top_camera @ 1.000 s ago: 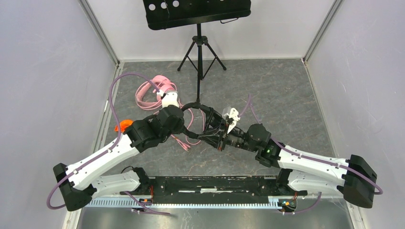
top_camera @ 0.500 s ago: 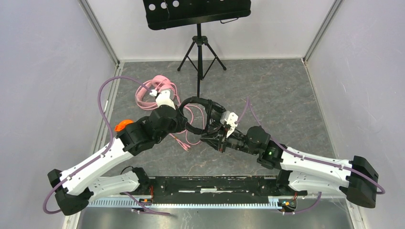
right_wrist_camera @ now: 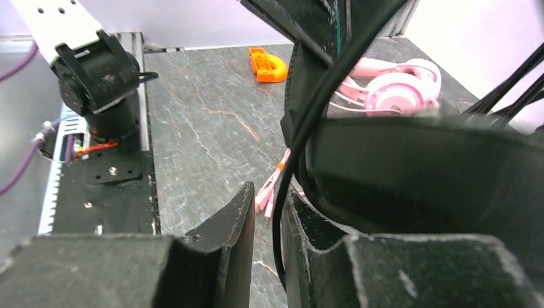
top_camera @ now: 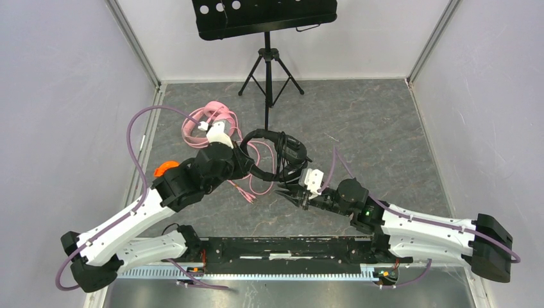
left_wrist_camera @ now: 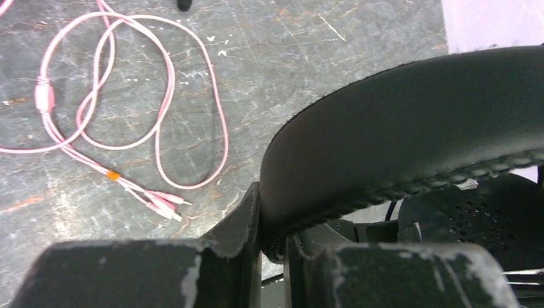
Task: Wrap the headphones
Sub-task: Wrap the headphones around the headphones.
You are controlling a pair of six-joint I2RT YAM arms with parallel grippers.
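Left end effector (left_wrist_camera: 271, 226) clamps black headphones (left_wrist_camera: 410, 128).

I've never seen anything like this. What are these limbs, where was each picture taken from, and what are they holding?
They are two robot arms bolted to a table. The wide picture looks down from above; the other two come from a camera on each wrist. The left gripper pinches the headband of the black headphones. The right gripper has its jaws slightly apart, the thin black cable running between them. Pink headphones and their pink cable lie on the table, a music stand behind.
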